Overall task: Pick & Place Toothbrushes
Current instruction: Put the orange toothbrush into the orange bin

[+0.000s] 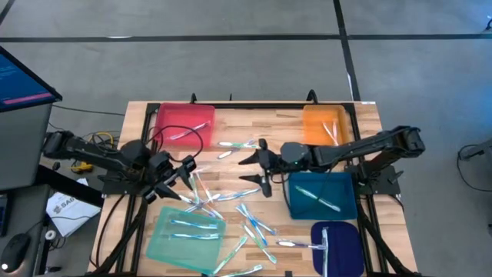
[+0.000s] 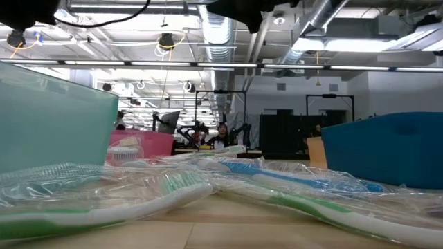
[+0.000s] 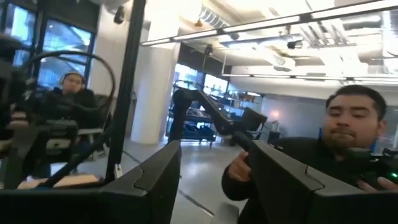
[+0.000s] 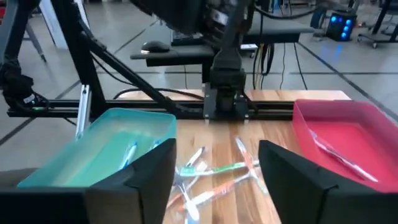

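Several toothbrushes (image 1: pixel 231 206) in clear wrappers lie scattered on the wooden table's middle (image 4: pixel 205 171) and fill the front of the low view (image 2: pixel 173 190). Others lie in the red tray (image 1: pixel 184 123), the orange tray (image 1: pixel 327 121), the teal-blue tray (image 1: pixel 323 196), the light green tray (image 1: pixel 184 231) and the dark blue tray (image 1: pixel 338 242). My right gripper (image 1: pixel 247 171) hangs open above the table's centre, over the far end of the pile, with nothing between its fingers (image 4: pixel 216 152). My left gripper (image 1: pixel 187 171) is open at the pile's left and tilted up toward the room (image 3: pixel 214 155).
The five trays ring the pile: red and orange at the far side, teal-blue at the right, light green and dark blue at the near edge. My left arm's base (image 4: pixel 224 81) stands across from the right gripper. A person (image 3: pixel 336 143) sits beyond the table.
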Available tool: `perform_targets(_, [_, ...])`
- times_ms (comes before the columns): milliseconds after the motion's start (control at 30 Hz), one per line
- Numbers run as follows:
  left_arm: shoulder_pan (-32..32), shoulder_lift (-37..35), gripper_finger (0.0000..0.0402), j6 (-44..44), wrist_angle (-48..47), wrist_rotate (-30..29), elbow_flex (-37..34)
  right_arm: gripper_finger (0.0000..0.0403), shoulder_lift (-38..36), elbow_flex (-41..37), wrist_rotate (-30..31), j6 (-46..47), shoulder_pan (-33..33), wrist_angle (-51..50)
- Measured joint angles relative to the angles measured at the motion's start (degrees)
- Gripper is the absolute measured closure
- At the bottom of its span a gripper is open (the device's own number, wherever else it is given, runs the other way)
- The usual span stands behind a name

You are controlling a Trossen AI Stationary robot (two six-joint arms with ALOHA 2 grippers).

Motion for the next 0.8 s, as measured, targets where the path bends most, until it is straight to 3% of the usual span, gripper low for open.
perform_targets(167, [-2.64,-0.2,0.0231,3.92,-9.77,-4.03,2.49,0.0159,0.63,0.55,-0.04,-0.94,1.16,-1.04])
perform_targets(333, [-5.89,0.01,0.0246,11.67,-23.62,-14.2,6.6,0.0158,-0.26,0.53,0.03,-0.94,2.74,-2.99])
perform_targets(533, [-11.42,1.06,0.0249,17.8,-29.54,-25.0,9.45,0.0159,-0.72,0.53,-0.03,-1.04,4.51,-4.57])
perform_targets(667, [-13.12,1.48,0.0249,15.85,-37.93,-33.43,11.59,0.0159,-0.88,0.58,0.0,-1.0,4.68,-4.92])
perform_targets(800, [-13.05,1.77,0.0249,5.4,-44.7,-38.52,13.15,0.0159,-0.88,0.58,0.02,-0.9,4.33,-4.84])
